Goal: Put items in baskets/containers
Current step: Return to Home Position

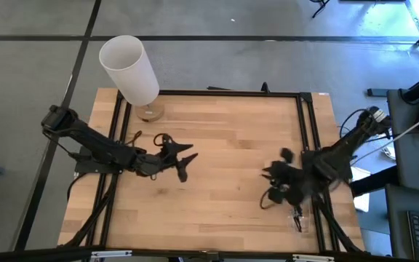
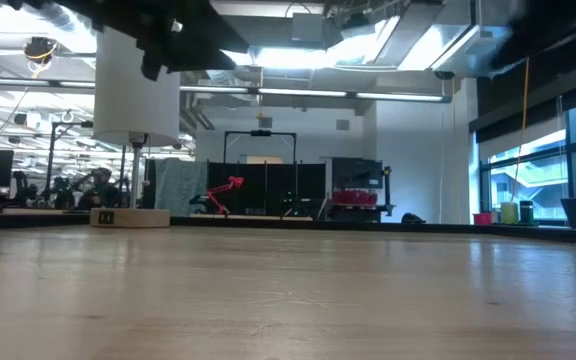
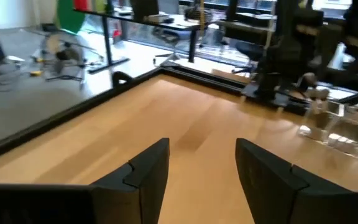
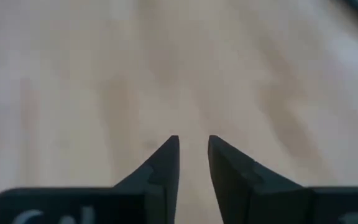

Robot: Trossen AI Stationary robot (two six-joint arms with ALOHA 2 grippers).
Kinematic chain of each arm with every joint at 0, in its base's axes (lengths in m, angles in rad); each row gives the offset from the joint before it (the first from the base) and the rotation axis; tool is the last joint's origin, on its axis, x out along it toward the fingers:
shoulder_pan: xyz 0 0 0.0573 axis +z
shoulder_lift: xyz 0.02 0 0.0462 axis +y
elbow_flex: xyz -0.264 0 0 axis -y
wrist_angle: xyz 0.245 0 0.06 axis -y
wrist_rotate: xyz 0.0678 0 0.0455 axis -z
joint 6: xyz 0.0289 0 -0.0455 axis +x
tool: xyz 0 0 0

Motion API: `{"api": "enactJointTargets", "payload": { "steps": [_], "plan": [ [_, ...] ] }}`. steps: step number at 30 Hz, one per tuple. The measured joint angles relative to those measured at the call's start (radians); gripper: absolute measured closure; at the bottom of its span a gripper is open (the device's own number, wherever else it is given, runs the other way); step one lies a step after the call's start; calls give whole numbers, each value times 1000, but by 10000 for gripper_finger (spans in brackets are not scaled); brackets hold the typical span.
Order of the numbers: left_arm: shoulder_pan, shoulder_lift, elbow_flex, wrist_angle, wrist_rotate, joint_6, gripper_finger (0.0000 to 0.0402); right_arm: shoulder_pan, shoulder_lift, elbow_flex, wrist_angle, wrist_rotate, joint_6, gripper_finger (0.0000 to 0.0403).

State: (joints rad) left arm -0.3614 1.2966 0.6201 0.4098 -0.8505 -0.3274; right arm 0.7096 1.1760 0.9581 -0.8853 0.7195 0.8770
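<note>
My left gripper (image 1: 184,161) hovers open over the left middle of the table; bare wood shows between its fingers (image 3: 197,162). My right gripper (image 1: 273,180) is above the right half of the table. Its fingers (image 4: 193,142) stand a narrow gap apart with nothing between them. The transparent holder (image 1: 300,218) lies near the table's right near corner, beside the right arm, and shows again in the left wrist view (image 3: 337,127). A few thin dark and pale pieces show in it; I cannot make out single brushes. No brush lies on the open wood.
A white cylinder lampshade (image 1: 129,69) on a small wooden base (image 1: 150,111) stands at the table's far left corner, also in the low view (image 2: 138,90). A black frame rail (image 1: 228,93) runs round the tabletop. Bare wood lies between the two grippers.
</note>
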Motion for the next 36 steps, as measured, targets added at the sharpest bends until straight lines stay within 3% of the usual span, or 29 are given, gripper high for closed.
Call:
{"api": "enactJointTargets", "payload": {
  "steps": [5,8,12,18,22,28,36],
  "plan": [
    [22,-8,0,-15,27,44,222,-258,-75,-194,681,-358,-504,331],
    [63,-7,-2,-4,139,13,222,-405,-94,-250,893,-528,-647,341],
    [72,-57,-2,31,230,83,222,-550,-134,-265,908,-639,-758,357],
    [83,-253,-75,-29,133,209,222,-681,-295,-265,848,-787,-855,379],
    [117,-389,-208,1,150,227,222,-711,-408,-297,817,-811,-886,387],
    [115,-563,-407,95,171,222,222,-730,-544,-509,974,-838,-858,391],
    [66,-825,-484,38,170,298,222,-754,-746,-655,926,-899,-806,391]
  ]
}}
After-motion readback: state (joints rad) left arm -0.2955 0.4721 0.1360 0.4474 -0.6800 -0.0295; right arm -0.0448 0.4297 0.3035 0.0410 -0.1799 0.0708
